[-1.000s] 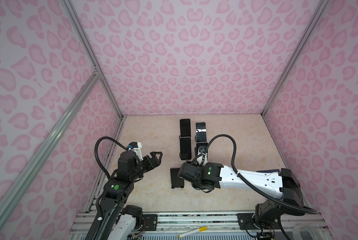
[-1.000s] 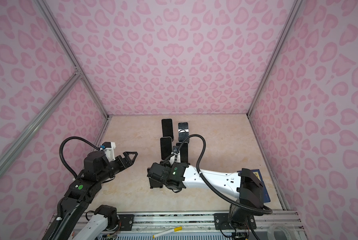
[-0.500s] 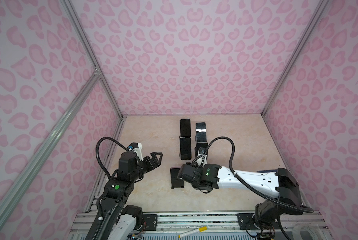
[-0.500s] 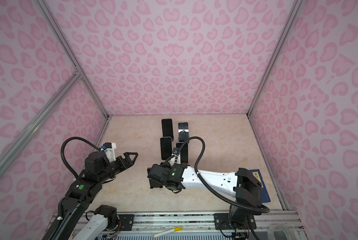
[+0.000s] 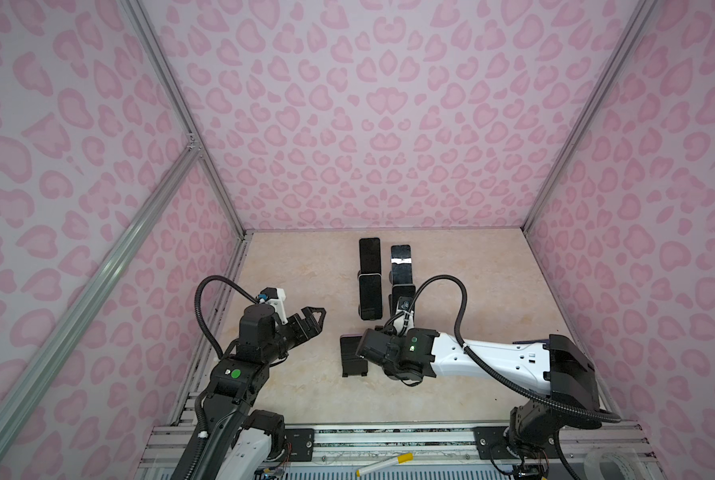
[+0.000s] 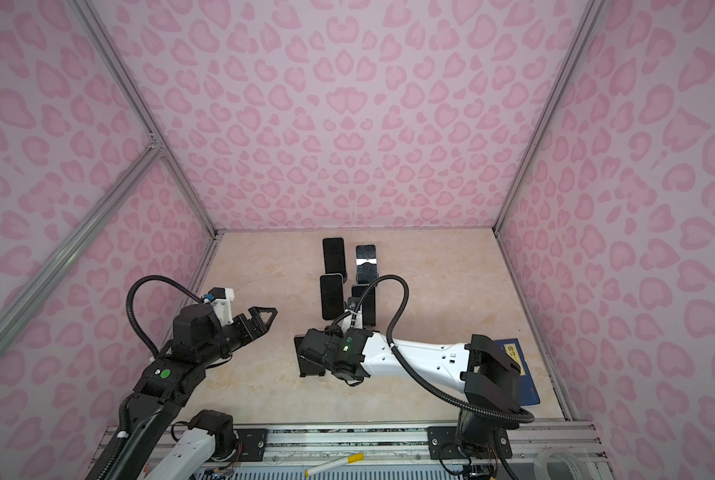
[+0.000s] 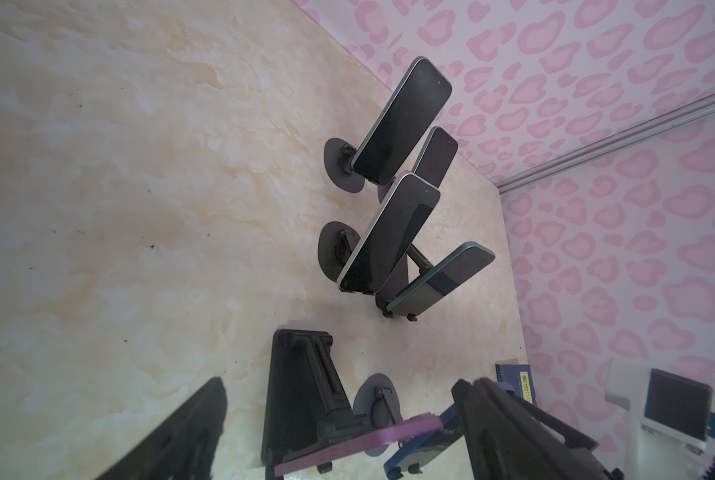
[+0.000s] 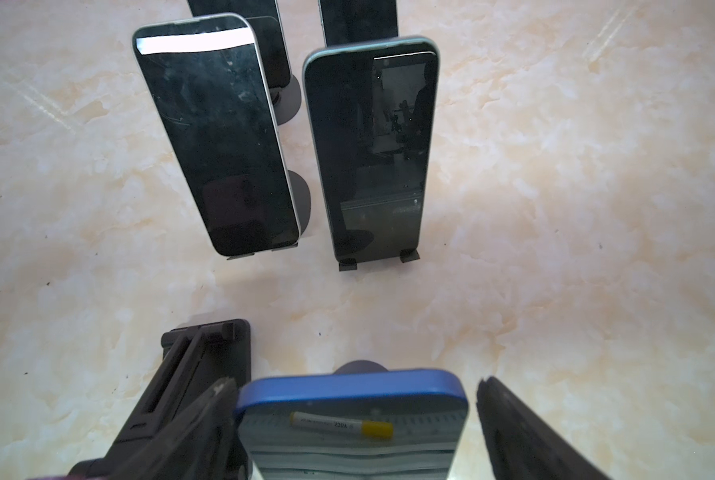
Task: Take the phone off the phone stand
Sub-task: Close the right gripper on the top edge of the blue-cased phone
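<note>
**Right wrist view: my jaws are straddling the blue phone, not gripping it**

I am holding my right gripper [image 8: 355, 384] around the top of the blue phone [image 8: 351, 428]. The phone is sitting tilted back on its phone stand [image 8: 362, 366], whose round base is just peeking over its upper edge. My jaws are standing apart. One finger [image 8: 210, 411] is sitting right at one long edge of the phone, while the other is leaving a clear strip of table [image 8: 555, 249] between itself and the opposite edge. Nothing is being clamped.

A black folding stand [image 8: 206, 357] is standing just beside the closer finger, crowding that side. Ahead of me, a silver-edged phone [image 8: 222, 141] and a green-edged phone [image 8: 372, 153] are leaning on their own stands. They are near but apart from mine, with a band of bare surface running between us, and two more phones are standing behind them.

In both top views, free room is lying to the right of the phone row, toward the wall, and along the near edge by the rail. My left gripper [image 5: 316, 318] is hanging over the left of the table, jaws spread and holding nothing. It is well apart from the folding stand, with open surface lying between them.
</note>
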